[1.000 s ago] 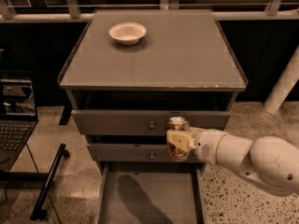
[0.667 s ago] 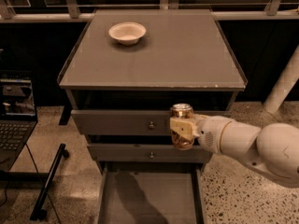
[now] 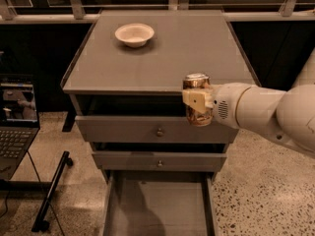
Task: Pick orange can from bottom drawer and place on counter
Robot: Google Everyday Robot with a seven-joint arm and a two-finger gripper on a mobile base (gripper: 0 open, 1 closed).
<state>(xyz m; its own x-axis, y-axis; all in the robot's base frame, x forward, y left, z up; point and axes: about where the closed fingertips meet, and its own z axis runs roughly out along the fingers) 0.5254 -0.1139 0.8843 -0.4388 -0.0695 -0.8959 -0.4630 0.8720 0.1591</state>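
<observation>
Dim room w/ a pale speckled floor (image 3: 261, 181) around a grey drawer cabinet (image 3: 83, 132) that stands approx. mid-view; behind it runs a light rail (image 3: 44, 18) w/ uprights against a dark bkgd. The counter (image 3: 197, 48), the cabinet's broad flat grey top w/ a thin raised rim, takes up the upper ctr. The robot's white arm (image 3: 266, 114) comes in from the R edge, thick and rounded, and reaches across in front of the cabinet's R side. The bottom drawer (image 3: 110, 210) is pulled out toward the camera, a shallow grey tray w/ low side walls and a dark shadow across its floor. An open laptop (image 3: 17, 127) sits at the L edge, screen lit. Above the tray, the top drawer (image 3: 123, 130) and the middle drawer (image 3: 128, 161) are pushed in, each w/ a small knob at ctr. A black bar (image 3: 51, 191) on a foot leans along the floor btwn laptop and cabinet. A white bowl (image 3: 134, 34) rests upright on the counter's far L part, well apart from the arm. The gripper (image 3: 198, 102) hangs just in front of the counter's front edge, R of ctr, its pale fingers (image 3: 193, 100) closed around the orange can (image 3: 196, 80). The can is upright and off every surface: silver top rim just above the edge line, base in front of the top drawer, well above the open tray.
</observation>
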